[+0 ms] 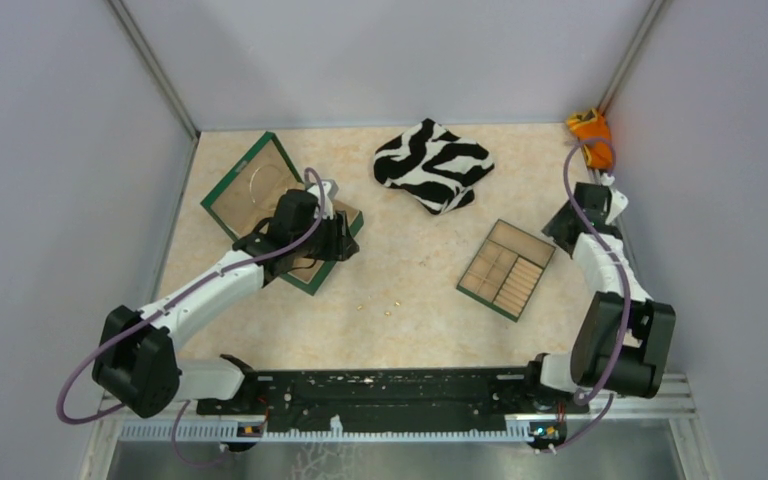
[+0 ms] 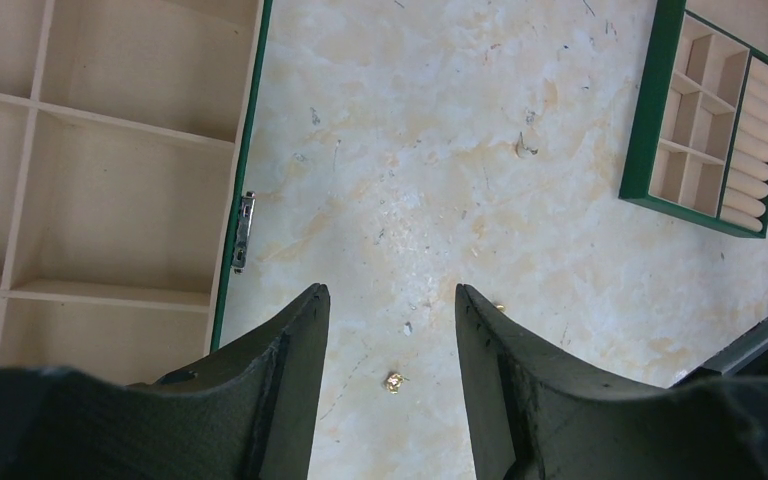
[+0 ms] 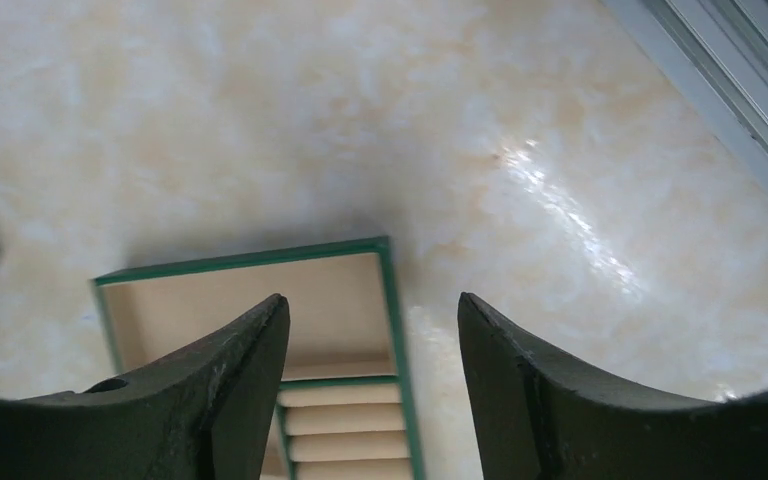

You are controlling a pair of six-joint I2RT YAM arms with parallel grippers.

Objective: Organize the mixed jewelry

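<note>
Silvery hoop [image 1: 260, 186], top view only

Left gripper [image 2: 392, 300], fingers spread, above a marbled table [image 2: 430, 130]. A tiny gold speck [image 2: 394, 381] lies between them. Compartment box [image 2: 110, 190] left, green tray [image 2: 650, 100] far right.

The table [image 1: 410, 250] is a beige marbled top, kinda scuffed. Sitting on it: an open green box [image 1: 230, 205] at the left, a bunched-up zebra cloth [image 1: 432, 165] back middle, and a smaller green tray [image 1: 506, 268] on the right. A few tiny gold specks [image 1: 388, 310] lie loose near the front, between box and tray. There's an orange thing [image 1: 588, 130] in the far right corner.
</note>
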